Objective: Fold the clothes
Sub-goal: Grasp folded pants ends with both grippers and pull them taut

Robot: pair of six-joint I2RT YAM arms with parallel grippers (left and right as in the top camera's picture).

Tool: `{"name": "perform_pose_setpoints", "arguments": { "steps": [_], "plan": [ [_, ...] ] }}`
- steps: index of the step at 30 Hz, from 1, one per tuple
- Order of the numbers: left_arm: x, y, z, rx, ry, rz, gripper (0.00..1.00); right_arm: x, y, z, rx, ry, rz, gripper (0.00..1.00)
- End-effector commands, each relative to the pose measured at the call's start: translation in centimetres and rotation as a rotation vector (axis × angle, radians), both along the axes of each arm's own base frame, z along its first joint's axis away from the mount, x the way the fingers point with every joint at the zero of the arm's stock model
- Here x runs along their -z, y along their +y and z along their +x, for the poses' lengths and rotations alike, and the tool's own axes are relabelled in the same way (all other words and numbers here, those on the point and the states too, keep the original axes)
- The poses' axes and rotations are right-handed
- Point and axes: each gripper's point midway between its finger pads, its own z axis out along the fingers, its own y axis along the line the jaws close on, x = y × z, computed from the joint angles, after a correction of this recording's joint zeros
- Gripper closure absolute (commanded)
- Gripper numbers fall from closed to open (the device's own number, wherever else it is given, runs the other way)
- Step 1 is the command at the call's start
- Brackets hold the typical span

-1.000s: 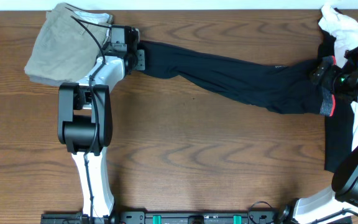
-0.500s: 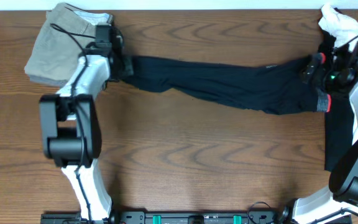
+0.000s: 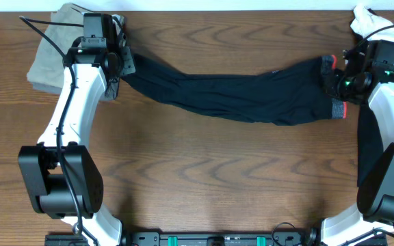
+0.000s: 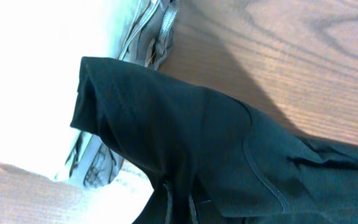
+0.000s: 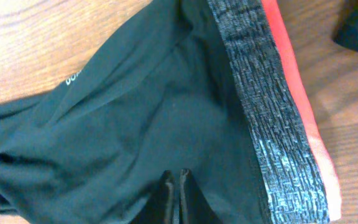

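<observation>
i pinch the soft, stretchy leggings (image 3: 231,92) tight at the left end, left hand (image 3: 123,65) closed, right hand (image 3: 332,83) closed on nothing; the middle sags.

Robotics lab setup: wood-grain table (image 3: 211,178), left arm (image 3: 70,102), right arm (image 3: 392,116).

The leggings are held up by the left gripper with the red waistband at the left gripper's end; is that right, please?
No: the red waistband is at the right gripper's end, as the right wrist view shows; the leggings do stretch across to the left gripper.
</observation>
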Motion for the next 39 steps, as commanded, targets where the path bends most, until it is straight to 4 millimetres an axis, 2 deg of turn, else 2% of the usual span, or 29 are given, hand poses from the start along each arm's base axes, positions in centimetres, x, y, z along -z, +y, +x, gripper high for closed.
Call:
{"name": "perform_pose_setpoints", "arguments": {
  "steps": [1, 5, 9, 14, 22, 24, 28, 34, 39],
  "plan": [
    [-0.7, 0.8, -0.3, -0.014, -0.005, 0.038, 0.94, 0.8, 0.9, 0.5, -0.029, 0.011, 0.006, 0.99],
    [-1.2, 1.1, -0.7, -0.006, -0.004, 0.069, 0.94, 3.3, 0.7, 0.9, -0.028, 0.048, 0.015, 0.99],
    [-2.7, 2.1, -1.6, -0.012, -0.008, 0.125, 0.94, 5.1, 0.6, 1.2, -0.026, 0.068, 0.02, 0.99],
    [-5.2, 3.6, -2.6, -0.039, -0.043, 0.179, 0.94, 6.4, 0.4, 1.5, -0.024, 0.08, 0.024, 0.99],
    [-7.5, 3.7, -2.9, -0.041, -0.105, 0.177, 0.94, 7.5, 1.1, 0.8, -0.035, 0.123, 0.055, 0.99],
    [-7.5, 2.8, -2.8, -0.015, -0.109, 0.143, 0.94, 7.5, 1.1, 0.8, -0.035, 0.122, 0.055, 0.99],
    [-7.3, -0.5, -2.7, 0.082, -0.111, 0.047, 0.94, 7.5, 1.1, 0.8, -0.035, 0.122, 0.057, 0.99],
    [-7.0, -4.9, -3.2, 0.185, -0.103, 0.034, 0.94, 7.5, 1.3, 0.8, -0.04, 0.121, 0.063, 0.99],
    [-5.8, -8.1, -4.2, 0.26, -0.074, 0.031, 0.94, 7.5, 1.3, 0.8, -0.04, 0.12, 0.062, 0.99]
  ]
}}
